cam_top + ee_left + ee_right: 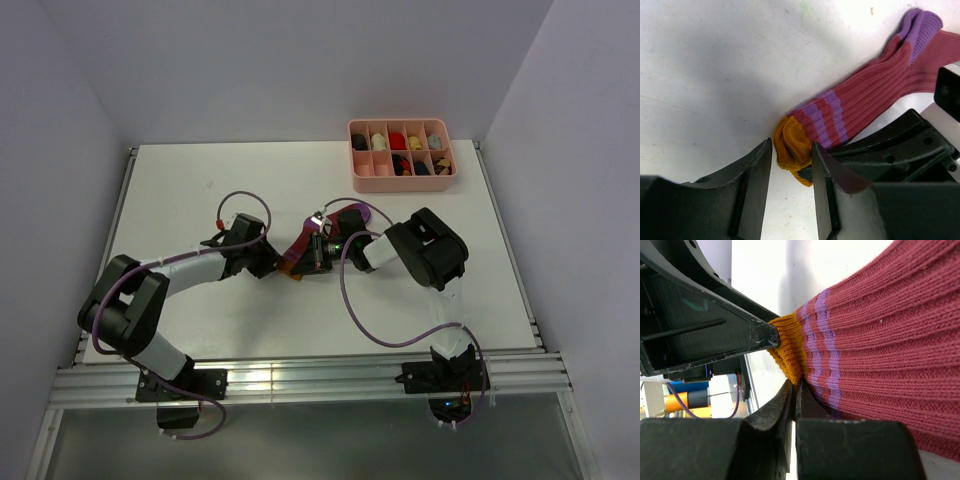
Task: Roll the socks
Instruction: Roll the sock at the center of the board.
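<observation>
Here the sock (298, 248) lies in the middle of the white table (200, 180), with its orange cuff (791, 137) at 7 o'clock and its purple toe (352, 212) at 1 o'clock. The right gripper (795, 390) is squeezed tight on the sock by the purple stripes. The left gripper (791, 152) is half open, with a finger on each side of the cuff. I cannot tell if it pinches.

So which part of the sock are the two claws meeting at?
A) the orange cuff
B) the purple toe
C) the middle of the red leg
A: the orange cuff sits between the fingers of the left gripper, and the right gripper is shut on the sock right beside it.
</observation>
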Motion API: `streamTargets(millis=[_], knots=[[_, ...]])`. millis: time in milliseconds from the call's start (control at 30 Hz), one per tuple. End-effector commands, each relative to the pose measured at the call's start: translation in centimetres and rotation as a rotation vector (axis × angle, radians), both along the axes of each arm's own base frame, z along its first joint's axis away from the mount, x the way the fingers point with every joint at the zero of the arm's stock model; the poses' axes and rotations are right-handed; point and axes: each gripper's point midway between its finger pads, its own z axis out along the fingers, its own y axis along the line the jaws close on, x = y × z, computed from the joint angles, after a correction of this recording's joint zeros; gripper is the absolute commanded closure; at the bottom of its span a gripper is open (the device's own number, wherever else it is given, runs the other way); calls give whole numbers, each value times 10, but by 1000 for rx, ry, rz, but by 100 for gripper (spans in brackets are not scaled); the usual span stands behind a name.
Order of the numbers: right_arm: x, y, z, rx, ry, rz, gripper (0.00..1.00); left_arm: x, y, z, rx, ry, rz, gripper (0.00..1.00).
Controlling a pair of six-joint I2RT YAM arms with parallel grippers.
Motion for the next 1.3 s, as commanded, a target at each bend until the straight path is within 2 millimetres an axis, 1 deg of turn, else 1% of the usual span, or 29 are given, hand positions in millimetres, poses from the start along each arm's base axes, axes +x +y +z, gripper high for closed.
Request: streamTargets(millis=[0,233,400,767,1100,1267], knots=[[9,-2,1,-19,-30,-21,100,17,-13,30,-72,-72,-3,58],[9,-2,0,-21,-28,-19,100,18,-17,38,-99,-83,-15,59],[9,-2,1,-20,-31,-21,100,17,-20,40,-118,-79,-22,59],[10,-2,1,-21,-28,-23,100,19,-21,53,-133,-100,-22,59],[9,-2,1,-22,-25,-22,100,16,-24,44,-142,-73,-29,59],[9,-2,-1,-26,-22,-24,100,16,-26,44,-159,-70,-32,59]])
